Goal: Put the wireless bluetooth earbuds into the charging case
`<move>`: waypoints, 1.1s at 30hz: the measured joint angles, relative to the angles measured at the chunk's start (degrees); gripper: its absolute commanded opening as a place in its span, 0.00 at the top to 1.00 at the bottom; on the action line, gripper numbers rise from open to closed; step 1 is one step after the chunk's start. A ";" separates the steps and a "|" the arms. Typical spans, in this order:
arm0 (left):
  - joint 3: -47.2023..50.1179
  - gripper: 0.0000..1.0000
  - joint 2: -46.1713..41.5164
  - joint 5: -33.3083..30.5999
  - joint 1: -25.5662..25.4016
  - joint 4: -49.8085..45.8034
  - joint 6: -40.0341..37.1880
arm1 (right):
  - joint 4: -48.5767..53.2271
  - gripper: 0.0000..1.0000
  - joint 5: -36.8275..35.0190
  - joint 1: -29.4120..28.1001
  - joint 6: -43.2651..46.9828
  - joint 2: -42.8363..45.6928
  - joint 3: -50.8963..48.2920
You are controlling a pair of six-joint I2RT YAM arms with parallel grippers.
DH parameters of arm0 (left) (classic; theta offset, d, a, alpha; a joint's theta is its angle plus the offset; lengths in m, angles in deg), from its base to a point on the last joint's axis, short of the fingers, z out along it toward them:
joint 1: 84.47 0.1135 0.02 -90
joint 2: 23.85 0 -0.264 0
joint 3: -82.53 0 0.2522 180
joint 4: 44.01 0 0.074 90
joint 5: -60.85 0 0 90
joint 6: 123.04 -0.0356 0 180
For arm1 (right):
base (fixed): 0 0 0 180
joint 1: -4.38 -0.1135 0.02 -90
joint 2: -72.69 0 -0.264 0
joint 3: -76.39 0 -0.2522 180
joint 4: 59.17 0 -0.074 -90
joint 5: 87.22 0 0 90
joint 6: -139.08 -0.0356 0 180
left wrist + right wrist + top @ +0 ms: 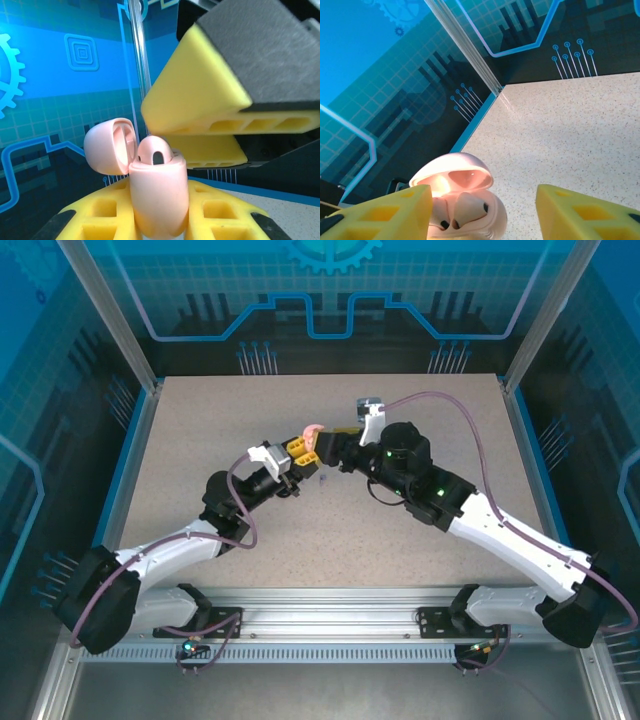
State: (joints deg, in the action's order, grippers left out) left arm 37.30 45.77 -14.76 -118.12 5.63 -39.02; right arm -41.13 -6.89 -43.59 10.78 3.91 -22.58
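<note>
the left gripper (298, 452) sits at the middle of the table (200, 440), jaws clamped narrow on the lower body of a pale pink charging case (159, 195), which it holds off the surface. the case's lid (110, 145) is swung open to the left, so the opening step looks done.

inside the open case, the right wrist view shows 1 pale pink earbud (466, 209) seated in a well, its dark spot facing out. beside it to the left lies another pale shape with dark dots, which may be the 2nd earbud of the pair; i cannot tell for sure. the left wrist view shows a rounded pink piece with a dark slot at the case mouth, which fits an earbud sitting low in its well.

just right of the case, the right gripper (484, 200) faces it at close range with jaws spread wide and nothing between them. its yellow fingers (200, 100) hang just above and behind the case mouth.

below the 2 grippers, a tiny lavender speck (322, 478) lies on the table, likely an earbud, though too small to confirm.

my judgement: the pink pair is in or nearly in, the lid is left to shut, and the lavender piece at least is not yet inserted.
</note>
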 measured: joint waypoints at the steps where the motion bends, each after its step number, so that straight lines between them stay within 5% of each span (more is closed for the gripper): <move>1: 0.00 1.00 -0.02 -0.02 0.00 0.00 0.00 | 0.74 0.35 0.00 0.00 0.26 0.00 0.92; 11: 2.71 1.00 -1.11 -0.11 0.00 0.33 0.02 | 13.07 0.30 0.57 1.11 2.97 -2.27 15.69; 27: 3.91 1.00 -2.10 3.50 0.00 -3.41 -0.31 | 35.65 0.31 6.29 8.17 6.08 -20.90 36.83; 33: 3.89 1.00 -2.25 4.48 0.00 -5.64 -0.61 | 39.82 0.46 8.90 9.01 6.93 -25.49 40.06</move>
State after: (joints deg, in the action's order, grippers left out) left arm 41.19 43.52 -10.28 -118.12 -0.01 -39.63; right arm -1.31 2.00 -34.58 17.70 -21.57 17.48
